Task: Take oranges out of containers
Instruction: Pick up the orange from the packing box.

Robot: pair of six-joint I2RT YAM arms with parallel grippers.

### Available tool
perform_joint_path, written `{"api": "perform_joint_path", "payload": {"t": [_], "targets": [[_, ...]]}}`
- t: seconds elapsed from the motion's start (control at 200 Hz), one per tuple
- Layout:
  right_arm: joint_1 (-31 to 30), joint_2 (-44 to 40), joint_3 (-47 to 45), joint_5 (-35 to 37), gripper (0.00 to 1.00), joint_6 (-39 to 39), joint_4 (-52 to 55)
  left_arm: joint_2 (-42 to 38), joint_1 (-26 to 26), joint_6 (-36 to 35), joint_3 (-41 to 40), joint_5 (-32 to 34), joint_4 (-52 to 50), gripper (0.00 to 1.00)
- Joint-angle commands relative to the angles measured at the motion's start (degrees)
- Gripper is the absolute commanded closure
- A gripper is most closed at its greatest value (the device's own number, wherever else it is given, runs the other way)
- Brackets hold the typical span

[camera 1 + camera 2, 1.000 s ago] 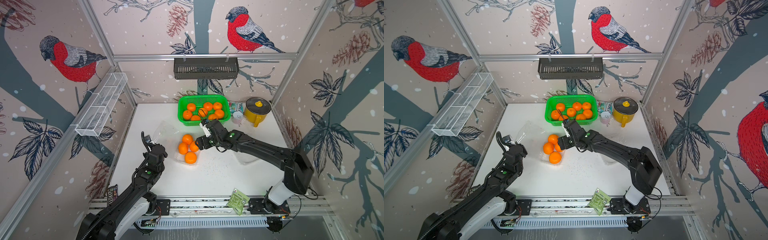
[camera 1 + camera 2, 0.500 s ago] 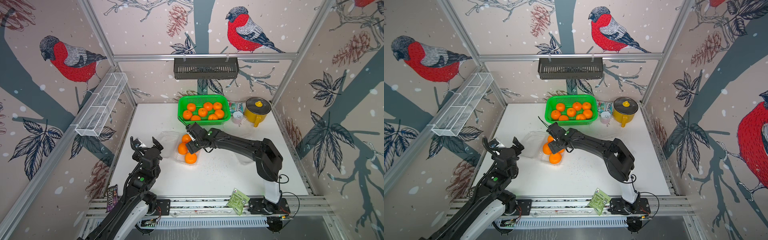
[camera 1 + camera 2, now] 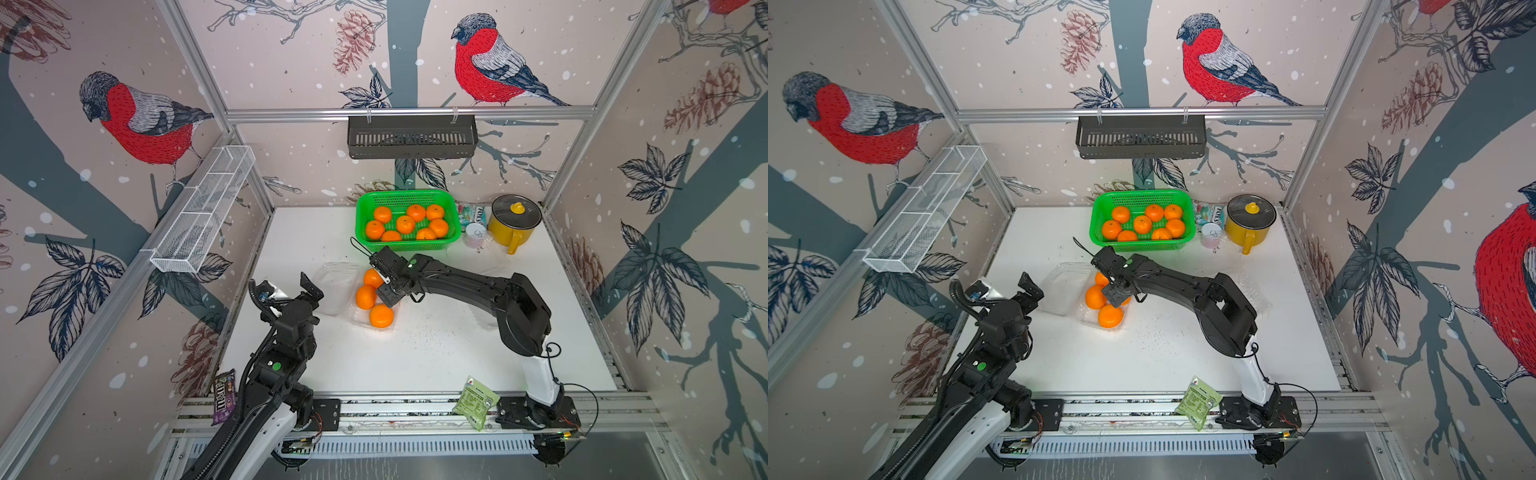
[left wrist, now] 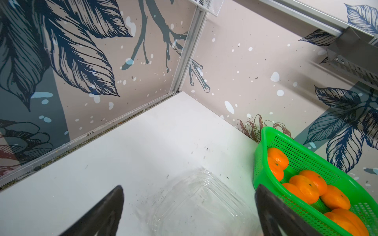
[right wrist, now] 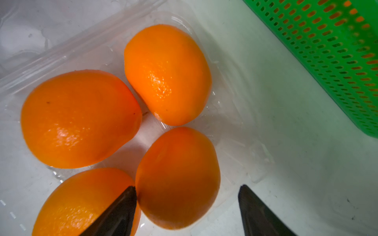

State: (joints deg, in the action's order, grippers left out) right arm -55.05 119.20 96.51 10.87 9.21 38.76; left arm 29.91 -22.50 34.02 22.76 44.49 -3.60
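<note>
Overhead, fourth orange (image 5: 177, 177) largely hidden beneath right arm (image 3: 457, 280).

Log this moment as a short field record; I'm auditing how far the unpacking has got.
clear clamshell: lid open
oranges in clamshell: four, all resting inside
green basket: holds eight more
right end effector: open, straddling one orange in the clamshell
left end effector: open, empty, near the lid
</note>
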Motion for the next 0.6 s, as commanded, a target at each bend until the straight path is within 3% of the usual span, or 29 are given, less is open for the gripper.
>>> {"api": "perform_joint_path", "payload": {"t": [0.0, 0.49, 0.595], "targets": [[0.25, 1.35, 1.45, 1.08, 0.22, -3.14, 1.97, 1.68, 0.09, -0.66, 1.28, -2.19, 1.33, 0.02], [0.55, 5.44, 2.02, -1.46, 0.26, -4.31, 2.76, 3.68, 0.09, -1.88, 3.47, -6.57, 2.06, 0.02], [0.51, 5.66, 2.78, -1.47, 0.34, -4.4, 3.37, 3.45, 0.09, -1.89, 3.6, -6.92, 1.69, 0.02]]}}
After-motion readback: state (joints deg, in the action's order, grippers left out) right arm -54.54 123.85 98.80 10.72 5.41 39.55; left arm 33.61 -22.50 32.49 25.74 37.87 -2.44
